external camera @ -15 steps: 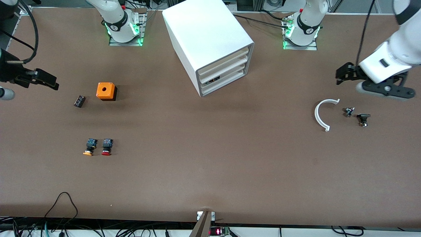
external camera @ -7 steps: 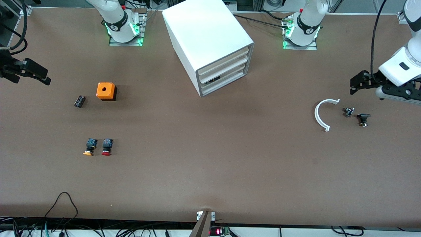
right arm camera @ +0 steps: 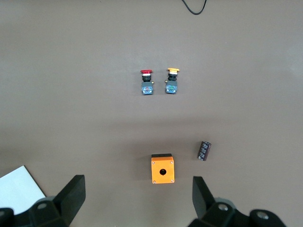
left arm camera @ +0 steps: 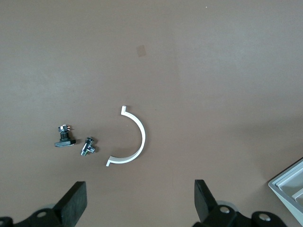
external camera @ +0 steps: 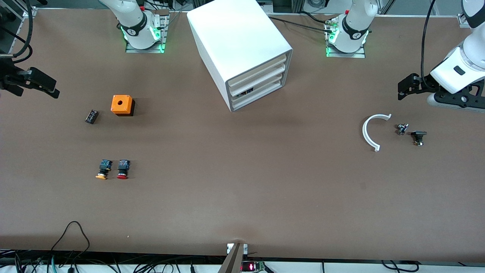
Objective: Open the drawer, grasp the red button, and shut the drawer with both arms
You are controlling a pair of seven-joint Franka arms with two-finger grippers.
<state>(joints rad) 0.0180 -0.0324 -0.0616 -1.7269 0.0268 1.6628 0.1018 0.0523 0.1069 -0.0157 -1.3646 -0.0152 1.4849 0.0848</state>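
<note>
Red-capped button, likely light, rigid and apt to roll, best pinched across its black body, is lying beside an orange-capped twin while left gripper and right gripper are being held wide, empty.

Even, bright overhead light covers the matte brown table without glare. The big white box cabinet and the orange cube with a hole cast soft, short shadows. All views are sharp; green lamps glow at both arm bases.
</note>
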